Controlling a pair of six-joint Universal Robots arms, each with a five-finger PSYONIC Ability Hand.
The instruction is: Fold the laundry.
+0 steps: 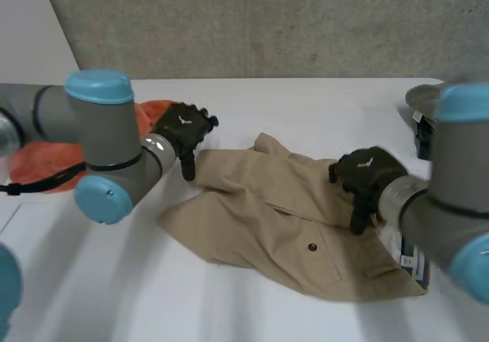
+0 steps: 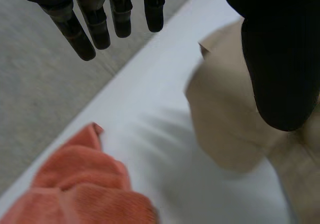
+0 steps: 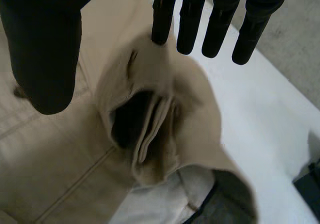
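L hand [image 1: 183, 130] open, R hand [image 1: 367, 171] open

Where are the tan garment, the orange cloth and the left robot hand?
tan garment [image 1: 267, 220], head view, its flat middle.
orange cloth [image 2: 85, 184], left wrist view, its middle.
left robot hand [image 1: 182, 128], head view, its back.

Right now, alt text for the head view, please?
A crumpled tan garment lies on the white table, the open left hand at its far-left edge, the open right hand over its right side. An orange cloth lies beside the left arm.
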